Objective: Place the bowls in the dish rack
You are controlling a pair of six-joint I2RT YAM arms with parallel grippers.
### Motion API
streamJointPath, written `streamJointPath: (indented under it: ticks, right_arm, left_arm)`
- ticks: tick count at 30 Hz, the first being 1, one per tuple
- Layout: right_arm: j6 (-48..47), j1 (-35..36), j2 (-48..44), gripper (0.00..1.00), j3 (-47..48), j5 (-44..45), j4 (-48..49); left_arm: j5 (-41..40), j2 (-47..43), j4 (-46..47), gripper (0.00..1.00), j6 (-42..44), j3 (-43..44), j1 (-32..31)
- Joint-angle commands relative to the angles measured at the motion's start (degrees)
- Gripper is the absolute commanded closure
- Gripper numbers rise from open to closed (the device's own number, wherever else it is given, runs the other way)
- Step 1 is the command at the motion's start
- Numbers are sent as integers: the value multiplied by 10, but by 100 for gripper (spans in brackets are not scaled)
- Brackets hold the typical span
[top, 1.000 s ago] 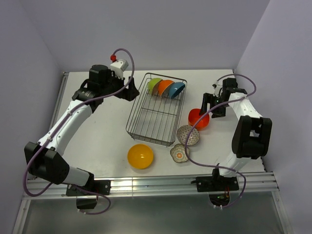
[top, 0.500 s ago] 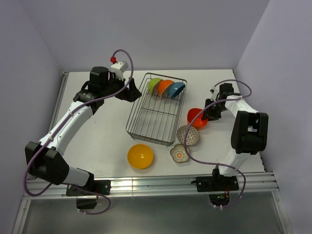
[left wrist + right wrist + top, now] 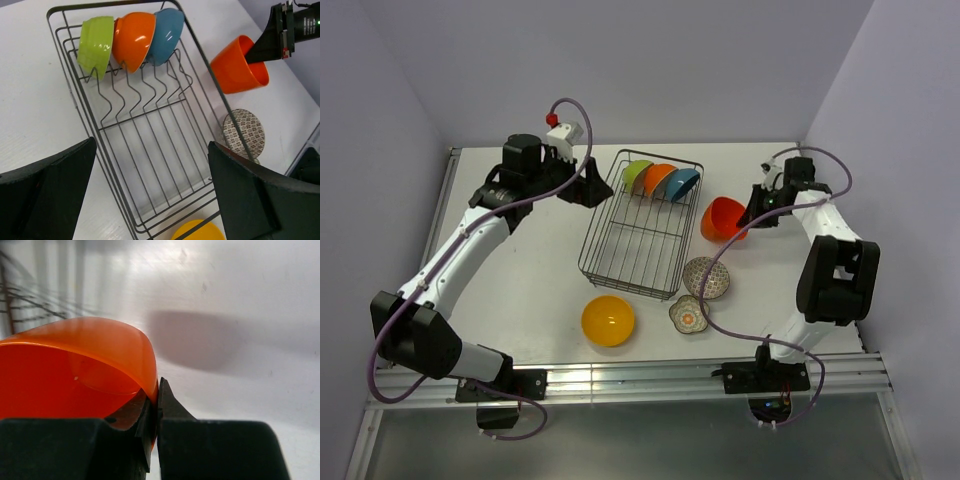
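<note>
Red-orange bowl pinched at the rim beside the rack

The right hand is clamped on the rim of the red-orange bowl, holding it tipped on its side just right of the dish rack. Green, orange and blue bowls stand on edge at the rack's far end. The left hand hovers by the rack's far left corner, fingers spread wide. Yellow, patterned and floral bowls sit on the surface.

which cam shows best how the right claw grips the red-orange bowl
Right wrist: close up, the right claw pinches the rim of the red-orange bowl. Top external shows the bowl tilted beside the dish rack; left wrist shows its outside, claw at the rim.
</note>
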Motion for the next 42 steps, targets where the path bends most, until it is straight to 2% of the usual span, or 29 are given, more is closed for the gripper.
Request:
streamJointPath:
  ticks: [1, 2, 7, 11, 13, 18, 20, 22, 27, 42]
  right_arm:
    - [30, -9, -67, 100, 57, -108, 39]
    - [58, -9, -73, 100, 60, -143, 50]
    - [151, -2, -99, 100, 72, -205, 152]
    - [237, 19, -124, 100, 57, -193, 243]
    - [251, 41, -134, 100, 54, -166, 275]
    - [263, 94, -138, 100, 54, -165, 301]
    - [264, 123, -141, 100, 51, -167, 306]
    - [264, 137, -145, 100, 45, -165, 319]
    - [256, 170, -153, 100, 49, -152, 319]
    - [234, 198, -151, 100, 57, -139, 305]
  left_arm:
    - [42, -22, 27, 0, -27, 42, 2]
    - [61, -22, 33, 1, -47, 43, 2]
    - [125, -7, 63, 1, -130, 70, 1]
    - [142, 12, 93, 1, -206, 92, -3]
    - [139, 23, 100, 0, -229, 102, -9]
    - [117, 50, 114, 1, -250, 112, -50]
    - [124, 60, 126, 1, -287, 115, -61]
    - [131, 80, 128, 1, -320, 123, -63]
    - [136, 93, 147, 1, -340, 128, -75]
    - [142, 99, 151, 0, -339, 136, -101]
